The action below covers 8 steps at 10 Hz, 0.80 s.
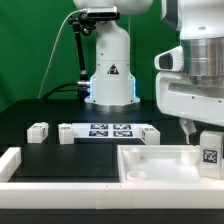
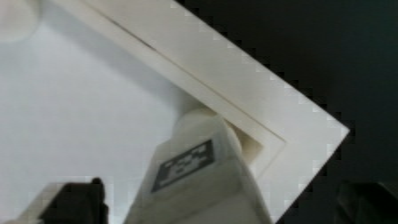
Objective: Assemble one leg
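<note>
One leg (image 1: pixel 210 150), light, stiff and slick, stood at frame right under the wide-open tool (image 1: pixel 197 128); grip its flat sides.

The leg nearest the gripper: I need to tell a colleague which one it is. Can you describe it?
Find the big white square panel at the front of the black table, on the exterior view's right. The leg stands at its right-hand end, just below the open gripper. The other legs lie apart, further toward the exterior view's left.

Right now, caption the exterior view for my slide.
Open gripper above a tagged leg beside the square panel; another leg and the marker board lie behind.
</note>
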Each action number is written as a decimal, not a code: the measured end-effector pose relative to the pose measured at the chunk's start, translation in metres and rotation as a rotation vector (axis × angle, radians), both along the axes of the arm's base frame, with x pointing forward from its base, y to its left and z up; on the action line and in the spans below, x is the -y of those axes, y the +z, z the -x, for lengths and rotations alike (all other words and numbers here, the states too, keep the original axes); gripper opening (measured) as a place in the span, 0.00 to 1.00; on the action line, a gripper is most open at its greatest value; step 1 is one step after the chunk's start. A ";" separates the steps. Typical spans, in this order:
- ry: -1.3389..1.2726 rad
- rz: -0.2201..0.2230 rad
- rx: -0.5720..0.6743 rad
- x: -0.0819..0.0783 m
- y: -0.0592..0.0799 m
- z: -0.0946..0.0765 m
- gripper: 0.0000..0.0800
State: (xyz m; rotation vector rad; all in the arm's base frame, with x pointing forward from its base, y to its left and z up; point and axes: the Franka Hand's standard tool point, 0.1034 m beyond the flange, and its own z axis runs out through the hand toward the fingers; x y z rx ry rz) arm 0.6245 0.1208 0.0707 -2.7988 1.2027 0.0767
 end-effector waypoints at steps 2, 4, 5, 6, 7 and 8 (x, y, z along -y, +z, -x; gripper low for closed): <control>0.134 0.001 0.015 0.001 0.000 0.000 0.81; 0.339 0.004 0.038 0.005 -0.001 -0.001 0.81; 0.408 0.005 0.050 0.007 -0.001 -0.002 0.81; 0.412 0.005 0.050 0.007 -0.001 -0.002 0.81; 0.411 0.005 0.050 0.007 -0.001 -0.002 0.65; 0.411 0.005 0.050 0.007 -0.001 -0.002 0.65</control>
